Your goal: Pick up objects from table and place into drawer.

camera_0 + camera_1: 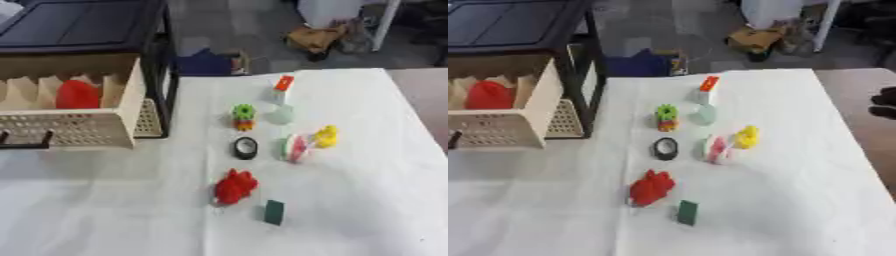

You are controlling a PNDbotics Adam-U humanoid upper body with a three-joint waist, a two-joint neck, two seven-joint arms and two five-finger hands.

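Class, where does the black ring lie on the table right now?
The black ring lies mid-table, below the green and orange toy and left of the pink and white piece.

dark robot hand (884, 104) at far right edge.

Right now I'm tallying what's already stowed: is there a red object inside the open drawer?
Yes, a red object sits inside the open drawer at the left, behind its perforated front wall.
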